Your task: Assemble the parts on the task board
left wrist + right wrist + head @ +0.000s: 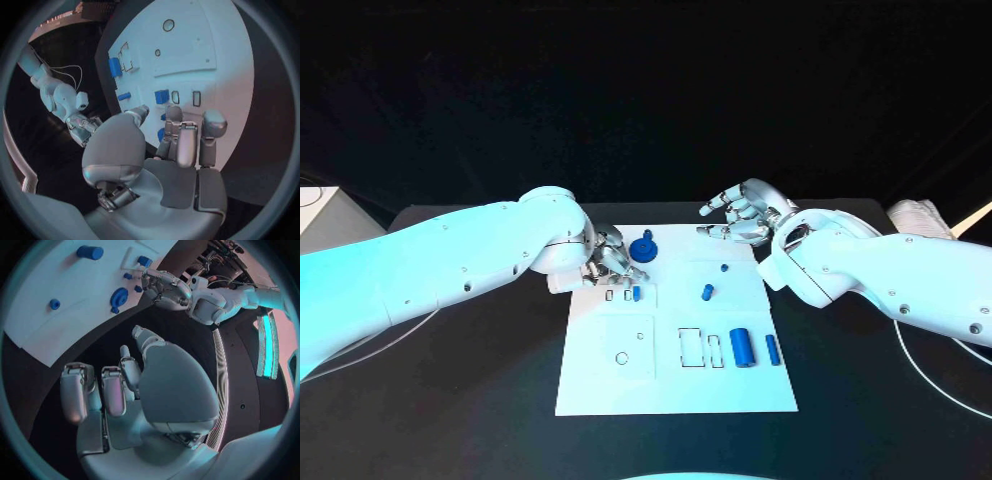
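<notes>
Left robot hand [615, 262], fingers curled over small blue parts [632, 293] at the task board's [675, 390] far-left slots, grasp indiscernible; right robot hand [741, 215] hovers spread, empty, beyond the far edge, awaiting.

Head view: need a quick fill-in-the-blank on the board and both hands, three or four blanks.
1. The white rectangular task board lies on a table whose colour is ____.
2. The small parts on the board, such as the short upright cylinder, are coloured ____.
3. The hand over the board's left edge, near the small slots, is the robot's ____ hand.
4. The right hand hovers by the board's far ____ corner, holding nothing.

Missing words: black; blue; left; right
</notes>
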`<state>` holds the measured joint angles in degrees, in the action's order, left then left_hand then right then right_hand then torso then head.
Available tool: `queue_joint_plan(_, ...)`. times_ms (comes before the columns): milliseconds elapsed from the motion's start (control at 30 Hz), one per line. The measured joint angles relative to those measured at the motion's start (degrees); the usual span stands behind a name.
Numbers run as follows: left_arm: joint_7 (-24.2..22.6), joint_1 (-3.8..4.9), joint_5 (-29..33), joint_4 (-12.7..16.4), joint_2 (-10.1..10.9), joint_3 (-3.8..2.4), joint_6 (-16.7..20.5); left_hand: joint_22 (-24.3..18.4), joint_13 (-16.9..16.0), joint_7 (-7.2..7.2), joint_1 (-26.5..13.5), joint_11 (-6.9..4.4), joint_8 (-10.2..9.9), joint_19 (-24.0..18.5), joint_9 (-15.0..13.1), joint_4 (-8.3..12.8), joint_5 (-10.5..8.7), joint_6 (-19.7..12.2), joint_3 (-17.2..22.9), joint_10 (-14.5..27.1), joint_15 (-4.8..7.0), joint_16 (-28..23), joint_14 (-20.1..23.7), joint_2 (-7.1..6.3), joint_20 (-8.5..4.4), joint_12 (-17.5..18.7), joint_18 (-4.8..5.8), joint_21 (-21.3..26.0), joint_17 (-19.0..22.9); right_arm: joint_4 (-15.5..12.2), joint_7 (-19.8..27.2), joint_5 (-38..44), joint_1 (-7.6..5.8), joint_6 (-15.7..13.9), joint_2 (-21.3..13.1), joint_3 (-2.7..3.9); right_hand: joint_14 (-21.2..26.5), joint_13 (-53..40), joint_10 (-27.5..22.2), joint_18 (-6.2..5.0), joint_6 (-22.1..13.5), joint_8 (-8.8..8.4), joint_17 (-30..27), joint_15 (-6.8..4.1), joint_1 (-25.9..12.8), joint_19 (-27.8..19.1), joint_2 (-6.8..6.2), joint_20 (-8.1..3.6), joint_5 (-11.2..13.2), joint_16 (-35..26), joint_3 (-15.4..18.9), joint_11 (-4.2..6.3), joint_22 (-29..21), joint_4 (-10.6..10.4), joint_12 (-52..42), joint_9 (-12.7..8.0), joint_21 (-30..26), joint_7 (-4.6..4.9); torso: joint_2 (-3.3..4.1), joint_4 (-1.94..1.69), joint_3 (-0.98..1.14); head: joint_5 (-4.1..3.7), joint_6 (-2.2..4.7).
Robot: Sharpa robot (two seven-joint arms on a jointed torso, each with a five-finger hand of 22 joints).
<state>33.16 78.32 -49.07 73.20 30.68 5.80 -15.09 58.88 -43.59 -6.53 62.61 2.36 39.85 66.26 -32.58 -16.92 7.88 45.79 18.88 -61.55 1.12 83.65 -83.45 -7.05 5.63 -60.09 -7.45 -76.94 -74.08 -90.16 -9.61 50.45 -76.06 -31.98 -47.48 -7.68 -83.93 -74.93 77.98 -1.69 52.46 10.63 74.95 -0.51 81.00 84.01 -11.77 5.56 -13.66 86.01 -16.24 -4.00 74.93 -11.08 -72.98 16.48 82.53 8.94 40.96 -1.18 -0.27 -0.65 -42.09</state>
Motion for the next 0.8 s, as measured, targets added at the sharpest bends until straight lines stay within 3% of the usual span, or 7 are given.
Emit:
queue_joint_plan(433,0.45,-0.15,-0.09,-0.99,-1.23,0.49,-2.06,0.02,0.25,-0.01,0.0,0.0,0.0,-0.01,-0.19,0.0,0.0,-0.43,0.0,0.0,0.0,0.0,0.0,0.0,0.0,0.0,-0.01,0.0,0.18,0.17,-0.08,-0.16,0.06,0.05,0.24,-0.01,0.0,0.01,0.01,0.0,-0.17,0.0,-0.01,0.0,0.0,0.0,0.0,0.0,0.0,-0.22,-0.31,0.0,-0.01,-0.01,0.0,0.0,0.0,0.17,0.04,-0.01,-0.05,0.03,-0.04)
queue_joint_plan(800,0.45,-0.28,-0.1,-1.38,-1.27,0.55,-2.77,-0.1,0.37,-0.01,0.56,0.21,0.2,-0.01,-0.32,0.13,0.0,-0.43,0.14,0.22,-0.16,0.08,-0.15,0.56,0.0,0.01,-0.02,0.0,-0.06,0.23,-0.09,-0.3,0.14,0.1,0.26,-0.03,0.0,0.01,0.01,0.0,-0.17,0.0,-0.02,0.0,0.0,0.0,0.0,0.0,0.0,-0.22,-0.31,0.0,-0.02,-0.01,0.0,0.0,0.0,0.17,0.01,0.0,-0.08,-0.01,-0.32)
